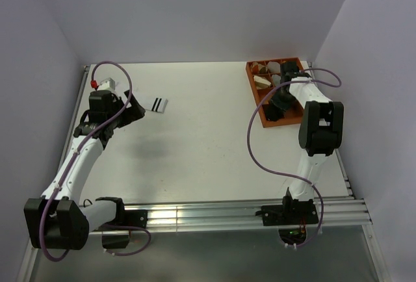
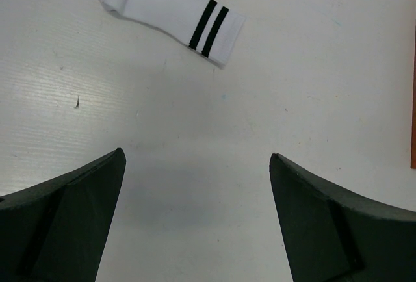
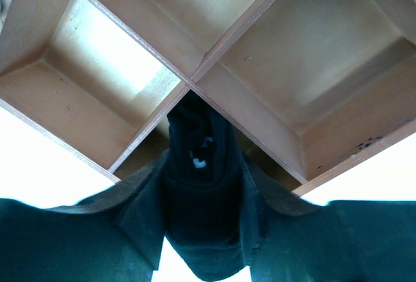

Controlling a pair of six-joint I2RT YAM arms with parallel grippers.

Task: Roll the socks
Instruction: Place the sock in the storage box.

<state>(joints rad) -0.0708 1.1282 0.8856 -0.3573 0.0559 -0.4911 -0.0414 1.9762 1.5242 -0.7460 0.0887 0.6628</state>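
Note:
The white sock (image 2: 169,12), with two black cuff stripes, lies flat on the table at the far left (image 1: 156,104). My left gripper (image 1: 132,110) hovers just short of its cuff. In the left wrist view that gripper (image 2: 197,155) is open wide over bare table with nothing between the fingers. The black sock (image 3: 201,184) is a rolled bundle with a bit of white stripe showing. My right gripper (image 3: 203,220) is shut on it from both sides, over the orange tray (image 1: 263,118), where it meets the wooden dividers (image 3: 130,32). From above, the right gripper (image 1: 281,104) reaches into the tray's near half.
The tray's far compartments hold several rolled bundles (image 1: 265,79). The tray's orange edge shows at the right border of the left wrist view (image 2: 413,100). A wall stands close behind the tray, and a metal rail (image 1: 214,217) runs along the near table edge.

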